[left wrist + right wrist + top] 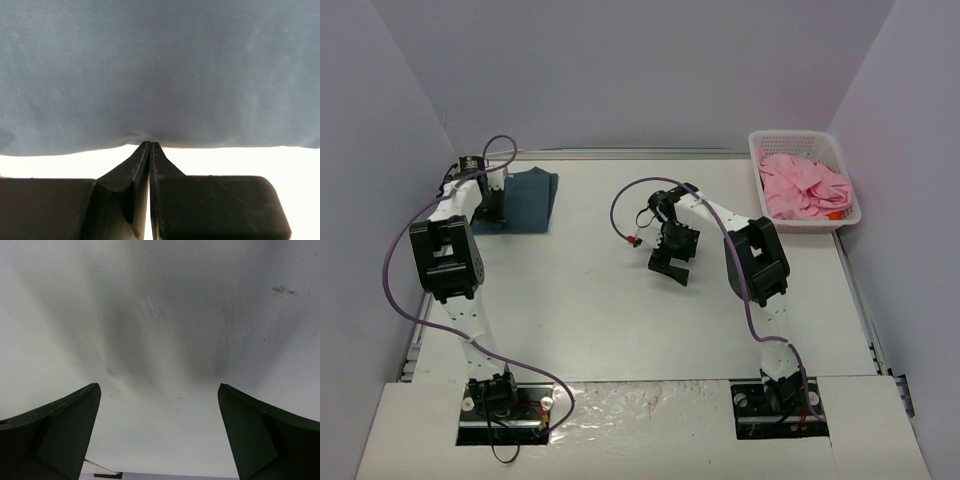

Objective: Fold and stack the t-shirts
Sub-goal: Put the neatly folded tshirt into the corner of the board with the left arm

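The teal-blue t-shirt (528, 198) lay flat on the far left part of the worktop (600, 310), folded into a rough rectangle with its far edge close to the back wall. The left arm reached out over it, and the left end effector (497, 208) sat low at the shirt's left side, pointing down. In the left wrist view its two fingers (135, 170) were pressed fully together with no gap between them, their tips meeting right at the near edge of the blue cloth (160, 75), where the hem showed a slight pucker. Whether any cloth was pinched between the tips could not be told. The pink t-shirt (805, 185) sat crumpled and unfolded inside the white lattice basket (758, 152) at the far right corner of the worktop, well apart from the blue one. The right end effector (670, 272) hung over the bare middle of the worktop, between the two shirts and touching neither. Its fingers stood wide apart, one at each side of the right wrist view (157, 387), holding nothing, with only the pale surface showing between them.
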Controlling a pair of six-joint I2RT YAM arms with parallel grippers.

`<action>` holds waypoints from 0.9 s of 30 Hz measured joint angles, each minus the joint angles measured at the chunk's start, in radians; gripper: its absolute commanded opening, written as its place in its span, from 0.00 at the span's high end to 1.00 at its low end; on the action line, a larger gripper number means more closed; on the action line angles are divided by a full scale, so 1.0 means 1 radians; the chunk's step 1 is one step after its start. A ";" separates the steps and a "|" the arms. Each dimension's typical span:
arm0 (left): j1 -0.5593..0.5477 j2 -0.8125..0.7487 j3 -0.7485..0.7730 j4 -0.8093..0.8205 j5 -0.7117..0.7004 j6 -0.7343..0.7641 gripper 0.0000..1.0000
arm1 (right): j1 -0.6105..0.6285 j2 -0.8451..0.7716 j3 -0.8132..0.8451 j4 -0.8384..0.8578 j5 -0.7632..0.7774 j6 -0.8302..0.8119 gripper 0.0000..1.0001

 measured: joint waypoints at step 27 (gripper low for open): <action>-0.002 0.146 0.203 -0.047 0.048 -0.069 0.98 | -0.001 0.004 -0.002 -0.002 0.000 0.000 0.00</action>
